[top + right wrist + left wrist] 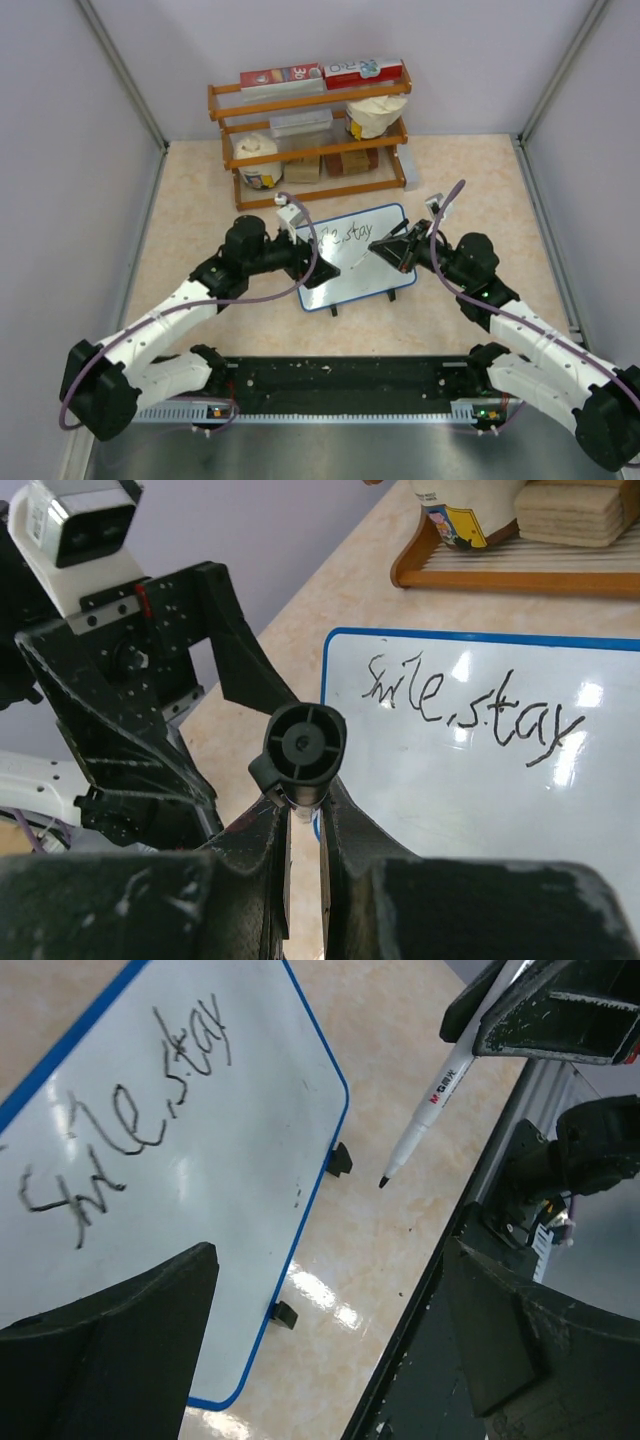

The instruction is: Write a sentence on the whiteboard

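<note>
Jaws of the right arm are clenched on a whiteboard marker (pixel 388 240) over the right part of the whiteboard (pixel 345 285), which lies mid-desk (pixel 200 200) in the overhead view, with the left arm's jaws at its left edge. In the left wrist view those jaws gape, released, the sentence (pixel 120 1110) reads "smile, stay", and the marker tip is off the board. The right wrist view shows blank board under the words, and the next move is probably for the left jaws to close on the marker and take it from the right jaws, which then open.
</note>
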